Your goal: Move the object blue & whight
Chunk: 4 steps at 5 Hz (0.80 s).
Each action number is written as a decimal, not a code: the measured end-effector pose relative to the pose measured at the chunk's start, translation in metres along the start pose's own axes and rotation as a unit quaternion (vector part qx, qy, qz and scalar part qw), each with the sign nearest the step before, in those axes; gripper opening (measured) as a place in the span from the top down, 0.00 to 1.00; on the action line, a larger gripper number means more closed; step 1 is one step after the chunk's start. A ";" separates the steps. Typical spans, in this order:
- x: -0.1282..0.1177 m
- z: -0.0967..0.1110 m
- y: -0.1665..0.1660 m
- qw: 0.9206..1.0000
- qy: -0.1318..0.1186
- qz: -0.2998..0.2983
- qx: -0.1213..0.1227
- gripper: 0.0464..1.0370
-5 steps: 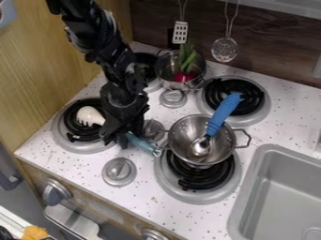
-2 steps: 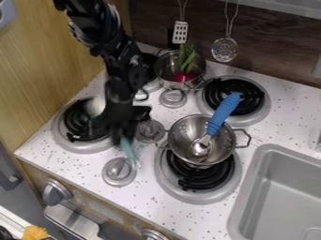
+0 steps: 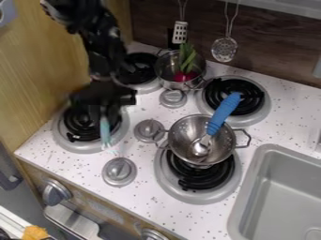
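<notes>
Taking the steel pot [image 3: 179, 136] with the blue-handled spoon [image 3: 225, 112] as my mark, I have the arm [image 3: 100, 47] well to its left in the view. It comes in from the upper left, its forearm leaning slightly rightward on the way down to the wrist. My gripper [image 3: 104, 114] hangs left of and slightly farther up the view than the pot, over the left burner [image 3: 69, 136], fingers pointing down. I've got them pinched on the light-blue utensil [image 3: 104, 132], whose handle points nearly straight down below them, well apart from the pot's left handle. The fingers are blurred, so I can't tell exactly how they sit on it. One knob [image 3: 149, 131] lies between utensil and pot; another [image 3: 119, 171] is nearer the front, left of the pot.
</notes>
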<state>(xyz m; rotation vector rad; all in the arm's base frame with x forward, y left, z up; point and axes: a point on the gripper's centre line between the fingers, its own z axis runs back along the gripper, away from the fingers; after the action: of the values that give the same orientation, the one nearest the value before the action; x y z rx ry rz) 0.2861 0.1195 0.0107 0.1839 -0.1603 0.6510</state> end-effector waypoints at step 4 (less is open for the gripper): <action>0.044 0.022 -0.070 0.892 0.020 -0.442 -0.090 0.80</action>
<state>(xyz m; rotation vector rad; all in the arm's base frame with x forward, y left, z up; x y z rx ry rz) 0.3619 0.0858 0.0330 0.0490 -0.0803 -0.2741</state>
